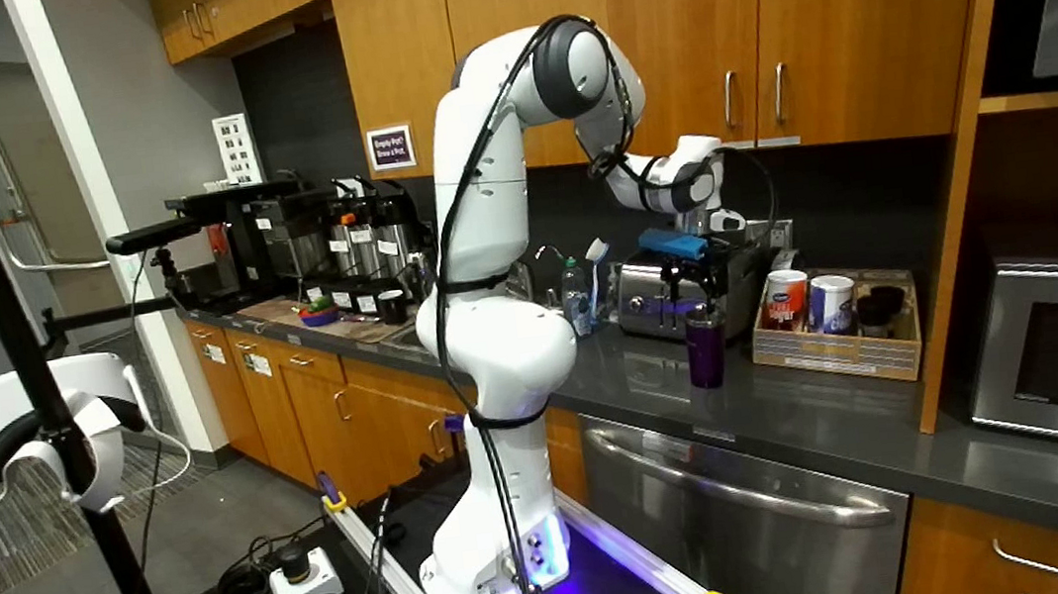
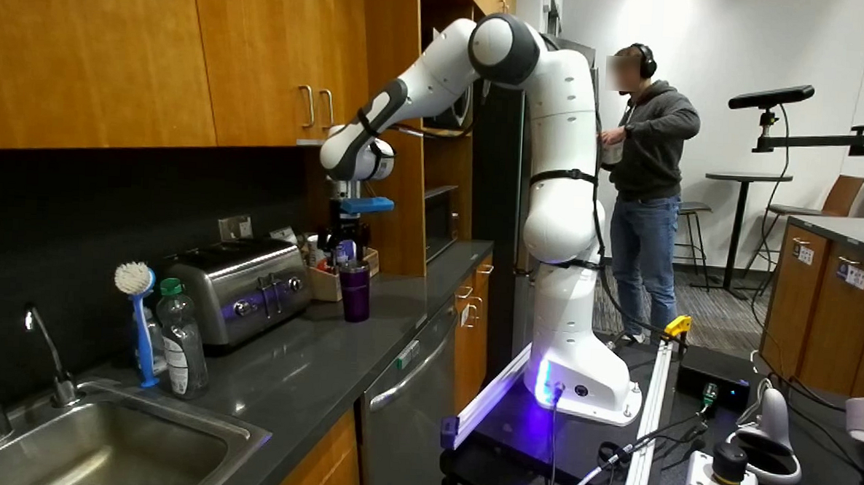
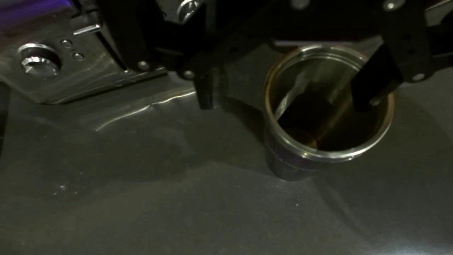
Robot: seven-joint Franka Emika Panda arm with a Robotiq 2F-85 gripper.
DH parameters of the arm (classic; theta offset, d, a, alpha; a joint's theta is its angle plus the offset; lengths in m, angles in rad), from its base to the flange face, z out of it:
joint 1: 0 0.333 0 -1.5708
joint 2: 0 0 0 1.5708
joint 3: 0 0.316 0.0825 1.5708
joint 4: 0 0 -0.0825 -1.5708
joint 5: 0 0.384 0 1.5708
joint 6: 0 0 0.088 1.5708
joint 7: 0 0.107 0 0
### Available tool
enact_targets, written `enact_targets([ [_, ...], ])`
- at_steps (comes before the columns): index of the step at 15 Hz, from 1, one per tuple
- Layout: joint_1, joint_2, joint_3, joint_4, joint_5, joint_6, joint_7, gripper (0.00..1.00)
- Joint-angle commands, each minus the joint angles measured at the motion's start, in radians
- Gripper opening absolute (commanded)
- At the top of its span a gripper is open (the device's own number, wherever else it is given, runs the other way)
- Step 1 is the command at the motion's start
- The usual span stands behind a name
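My gripper [image 3: 285, 106] is open and empty, pointing down over the counter. A purple tumbler [image 3: 293, 166] with a steel rim and no lid stands upright just below it, also in both exterior views [image 1: 706, 352] [image 2: 354, 297]. In the wrist view one finger [image 3: 204, 94] is outside the tumbler, left of it. The other finger [image 3: 375, 79] overlaps the tumbler's mouth at the right; I cannot tell whether its tip is inside or above the rim. In both exterior views the gripper [image 1: 690, 284] [image 2: 344, 240] is at about rim height, close to the toaster [image 2: 255, 286].
The toaster [image 3: 32, 85] is at upper left in the wrist view. A cardboard tray [image 1: 831, 367] with canisters and jars is beside the tumbler. A green-capped bottle [image 2: 183, 355], a blue brush [image 2: 142, 324] and a sink [image 2: 237, 438] are farther along. Cabinets [image 1: 689, 40] hang above.
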Motion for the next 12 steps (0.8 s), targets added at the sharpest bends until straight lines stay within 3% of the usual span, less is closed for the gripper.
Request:
enact_targets([
  [1,-0.008,0.034,0.001,0.019,0.058,0.012,-0.058,1.0],
  [12,-0.055,0.136,0.001,0.091,0.202,-0.001,-0.139,1.0],
])
